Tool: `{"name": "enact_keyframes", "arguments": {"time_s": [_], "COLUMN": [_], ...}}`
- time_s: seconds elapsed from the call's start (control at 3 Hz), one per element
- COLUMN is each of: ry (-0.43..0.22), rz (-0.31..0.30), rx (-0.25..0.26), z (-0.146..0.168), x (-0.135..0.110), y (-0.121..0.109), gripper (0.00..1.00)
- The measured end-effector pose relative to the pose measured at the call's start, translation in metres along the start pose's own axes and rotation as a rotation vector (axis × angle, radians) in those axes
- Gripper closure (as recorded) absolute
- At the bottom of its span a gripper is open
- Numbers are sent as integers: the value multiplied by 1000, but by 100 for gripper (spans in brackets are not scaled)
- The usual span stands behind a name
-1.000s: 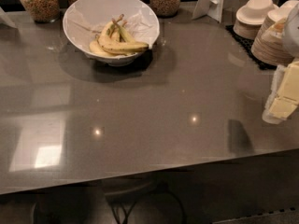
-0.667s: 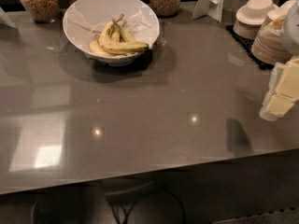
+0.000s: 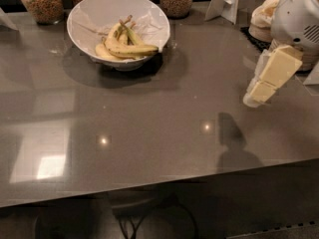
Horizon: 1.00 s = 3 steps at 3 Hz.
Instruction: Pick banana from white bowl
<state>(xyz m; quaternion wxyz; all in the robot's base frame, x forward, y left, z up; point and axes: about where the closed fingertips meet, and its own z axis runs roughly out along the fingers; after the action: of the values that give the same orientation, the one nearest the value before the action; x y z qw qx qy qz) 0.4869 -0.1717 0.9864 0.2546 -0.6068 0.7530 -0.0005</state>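
Camera view: downward look across a dark grey, glossy table (image 3: 149, 133)
White bowl (image 3: 84, 9): far left part of the table, upright, wide and flaring, lined with crumpled white paper (image 3: 99, 16)
Banana (image 3: 132, 49): inside the White bowl, lying on top of the bunch, long side across, one end toward the right rim, yellow with brown flecks
Other bananas (image 3: 107, 51): beneath and behind the Banana in the same bowl, stems pointing up and back
Gripper (image 3: 254, 99): right edge of the view, hanging above the table, tilted with tips down and to the left, cream-coloured, well apart from the White bowl
Gripper opening: seen side-on, wide or narrow cannot be told
Arm housing (image 3: 299, 14): white, rounded, top right corner, just above the Gripper
Shadow (image 3: 230, 133): dark patch on the table below the Gripper
Jars (image 3: 42, 1): glass, filled with grainy brown stuff, in a row along the far edge behind the White bowl
Stacked bowls (image 3: 261, 19): small, pale, far right, partly hidden by the Arm housing
Stand (image 3: 227, 1): white, upright, at the far edge between the Jars and the Stacked bowls
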Motion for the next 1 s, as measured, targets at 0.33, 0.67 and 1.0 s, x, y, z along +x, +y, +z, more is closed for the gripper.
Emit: {"name": "enact_keyframes", "arguments": {"time_s": [0.33,0.67,1.0], "ry": [-91,-151,-190], "rz": [-9,-23,-44], "rx": [2,-6,-40], "z": [17,31,58], "x": [-32,-60,-102], "y": [-18,-31,-45], "gripper": [0,0,0]}}
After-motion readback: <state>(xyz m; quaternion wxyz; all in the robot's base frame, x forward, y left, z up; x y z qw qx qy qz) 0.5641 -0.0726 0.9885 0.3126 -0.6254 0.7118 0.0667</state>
